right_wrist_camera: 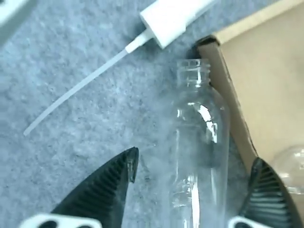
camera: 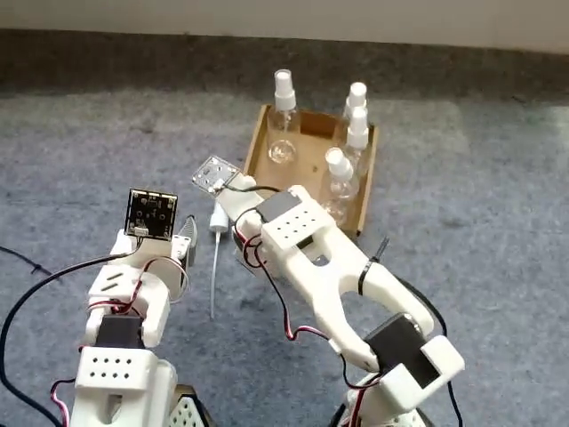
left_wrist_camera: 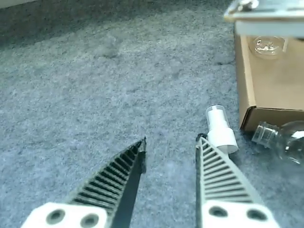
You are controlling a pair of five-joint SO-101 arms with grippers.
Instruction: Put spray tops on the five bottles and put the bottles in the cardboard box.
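Clear bottle (right_wrist_camera: 197,142), the one without a top, lies on its side on the grey carpet (camera: 462,205) with its open threaded neck just beside a corner of the cardboard box (camera: 255,142). Its lower end is cut off at the edge of the right wrist view. The right gripper (right_wrist_camera: 194,161) straddles it, fingers spread wide with one on each side and neither touching the glass. The finger on the box side sits so near the cardboard wall that contact there cannot be judged. From above, the right arm's white body covers both the bottle and those fingers. The loose spray top (right_wrist_camera: 171,16) lies just beyond the bottle's mouth. Its white head is partly cut off in the right wrist view, and its thin dip tube trails away across the carpet. In the high view all but the head's tip shows, the tube running between the two arms. The left gripper (left_wrist_camera: 170,147) hangs low over the carpet with its fingers parted, and the tip of one is right by the spray head. That finger hides the tube, and whether it touches the head cannot be told. In the left wrist view the bottle's neck and shoulder are at the edge, beside the box corner. Inside the box four capped bottles (camera: 357,133) stand upright, three toward the far end and one nearer.
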